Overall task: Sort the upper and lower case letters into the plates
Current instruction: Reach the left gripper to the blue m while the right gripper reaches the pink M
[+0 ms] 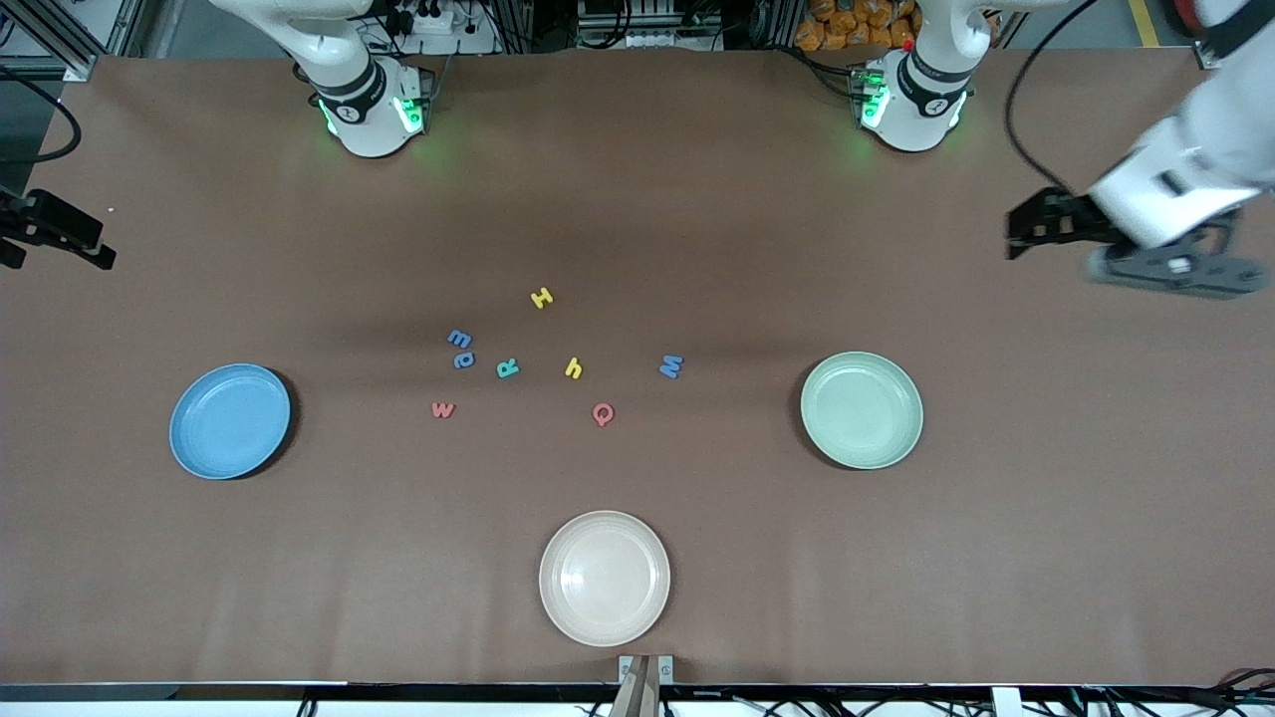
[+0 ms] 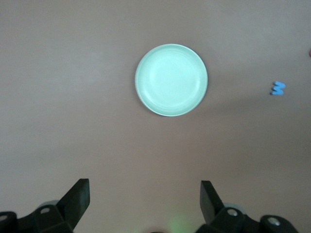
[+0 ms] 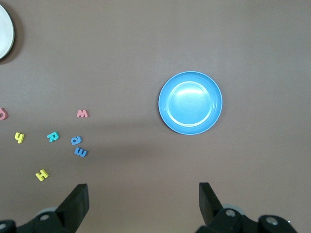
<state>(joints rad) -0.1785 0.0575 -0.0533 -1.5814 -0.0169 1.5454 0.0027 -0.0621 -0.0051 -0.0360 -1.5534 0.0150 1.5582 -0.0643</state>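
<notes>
1. Near the desk's middle, our letters (image 1: 543, 363) lie close together between the sky-blue plate (image 1: 230, 421) and the mint plate (image 1: 862, 409); the wide-open jaws of either gripper could nudge neighbours.
2. We risk mistaking the cream plate (image 1: 605, 578) at the front edge for a target.
3. Left gripper (image 2: 145, 194) and right gripper (image 3: 143, 194) hover at opposite desk ends, empty; reaching together, we risk a collision.

In the right wrist view the cream plate (image 3: 4, 30) is cut off by the picture's edge, so only part of its rim shows, and a pink letter (image 3: 2, 114) near it is also cut. In the left wrist view a small dark red spot at the edge, near the blue letter (image 2: 277, 88), is too small to name. In the front view the right gripper (image 1: 60, 239) is partly outside the picture, and the left gripper (image 1: 1026, 231) is blurred.
</notes>
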